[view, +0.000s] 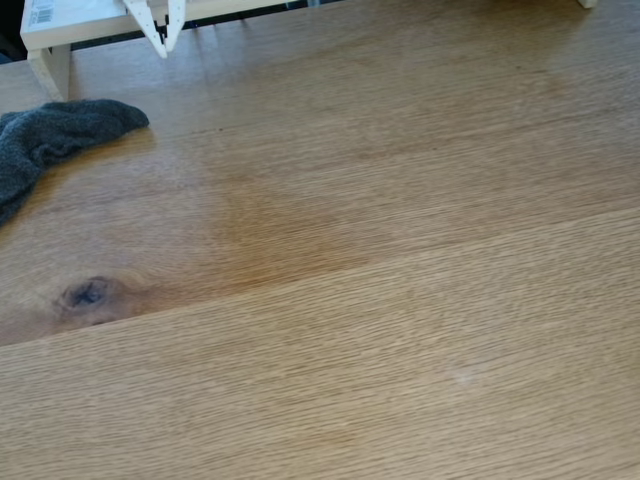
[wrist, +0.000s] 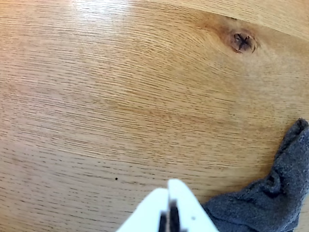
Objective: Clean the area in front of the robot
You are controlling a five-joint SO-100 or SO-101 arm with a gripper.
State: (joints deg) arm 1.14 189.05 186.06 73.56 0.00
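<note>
Grey terry cloth (view: 50,145) is what I take to be the task's thing: a crumpled rag lying flat on the wooden surface (view: 400,300) at the far left edge of the fixed view, and at the lower right corner of the wrist view (wrist: 270,203). It sits loose, bunched into a fold with one tongue pointing away. Nothing grips it.

My white gripper (wrist: 170,191) hangs just beside the cloth in the wrist view, tips aimed down at the wood, the jaws pressed together with only a thin dark seam between them and nothing pinched. In the fixed view I see the same tips (view: 166,42) at the top edge, above and a little right of the rag, in front of a pale wooden frame (view: 60,40).

Beyond that, the boards run bare: a dark knot (view: 88,293), a slightly warmer patch of grain at the middle, a tiny dark speck (wrist: 117,179) near the gripper. I can't tell whether that patch is damp, stained or just the timber.

This layout fits two readings equally: a rag parked aside after wiping, or a rag waiting to be picked up. I judge neither settled.
</note>
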